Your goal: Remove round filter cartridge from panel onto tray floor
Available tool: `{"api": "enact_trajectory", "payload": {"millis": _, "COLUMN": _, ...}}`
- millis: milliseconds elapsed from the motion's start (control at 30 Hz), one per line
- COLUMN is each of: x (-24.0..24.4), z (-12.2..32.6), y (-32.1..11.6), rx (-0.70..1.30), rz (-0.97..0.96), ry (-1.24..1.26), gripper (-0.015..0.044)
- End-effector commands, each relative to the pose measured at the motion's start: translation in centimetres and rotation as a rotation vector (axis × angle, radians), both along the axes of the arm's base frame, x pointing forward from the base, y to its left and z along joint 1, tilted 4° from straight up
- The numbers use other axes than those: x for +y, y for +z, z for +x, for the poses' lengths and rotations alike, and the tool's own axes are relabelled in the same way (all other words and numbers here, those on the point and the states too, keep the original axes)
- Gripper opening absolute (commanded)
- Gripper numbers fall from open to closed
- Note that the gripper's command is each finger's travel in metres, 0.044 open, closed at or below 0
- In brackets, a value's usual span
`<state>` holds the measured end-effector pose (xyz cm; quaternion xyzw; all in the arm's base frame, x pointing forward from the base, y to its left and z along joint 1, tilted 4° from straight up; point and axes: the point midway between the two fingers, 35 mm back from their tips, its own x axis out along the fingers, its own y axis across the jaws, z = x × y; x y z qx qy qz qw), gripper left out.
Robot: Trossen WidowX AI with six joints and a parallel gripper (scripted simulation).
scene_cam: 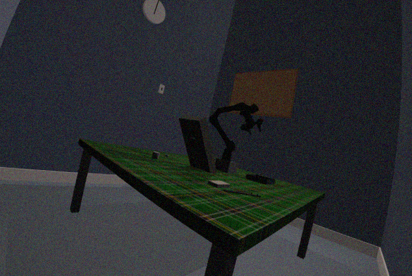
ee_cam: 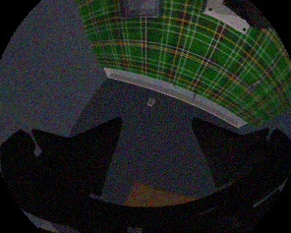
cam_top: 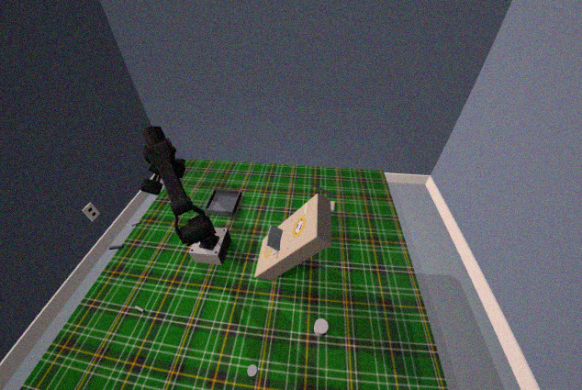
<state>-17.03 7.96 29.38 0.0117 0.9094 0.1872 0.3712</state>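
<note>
The round filter cartridge (cam_top: pixel 299 226) is a pale disc with dark slots, inside a yellow ring on the sloping face of the beige service panel (cam_top: pixel 300 256) (scene_cam: pixel 196 145). Only the panel's dark back shows in the exterior view, so the cartridge is hidden there. The dark grey tray (cam_top: pixel 225 203) (scene_cam: pixel 260 178) (ee_cam: pixel 142 8) lies on the table beyond the arm's base, with nothing seen in it. My gripper (scene_cam: pixel 254 130) (ee_cam: pixel 158 121) is open with nothing between its fingers. It is raised high, away from the panel and tray.
A dark flap (cam_top: pixel 274 238) stands out from the panel near a second yellow ring (cam_top: pixel 267 251). A pale block (cam_top: pixel 332 206) (scene_cam: pixel 218 184) and a dark rod (cam_top: pixel 324 190) (scene_cam: pixel 242 193) lie behind the panel. A white cylinder (cam_top: pixel 320 327) (scene_cam: pixel 155 155) and a small disc (cam_top: pixel 251 370) are elsewhere on the table.
</note>
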Motion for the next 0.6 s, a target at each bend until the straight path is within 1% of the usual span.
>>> {"api": "enact_trajectory", "payload": {"millis": 0, "x": 0.2, "z": 0.0, "y": 0.0, "rx": 0.0, "rz": 0.004, "ry": -0.005, "gripper": 0.0374}}
{"api": "enact_trajectory", "payload": {"millis": 133, "x": 3.1, "z": 0.9, "y": -0.2, "rx": -0.023, "rz": 0.117, "ry": -0.061, "gripper": 0.0269}}
{"api": "enact_trajectory", "payload": {"millis": 333, "x": 7.7, "z": 3.2, "y": -1.0, "rx": -0.146, "rz": 0.345, "ry": -0.085, "gripper": 0.0111}}
{"api": "enact_trajectory", "payload": {"millis": 567, "x": 14.0, "z": 10.1, "y": -2.4, "rx": -0.482, "rz": 0.642, "ry": -0.1, "gripper": 0.0109}}
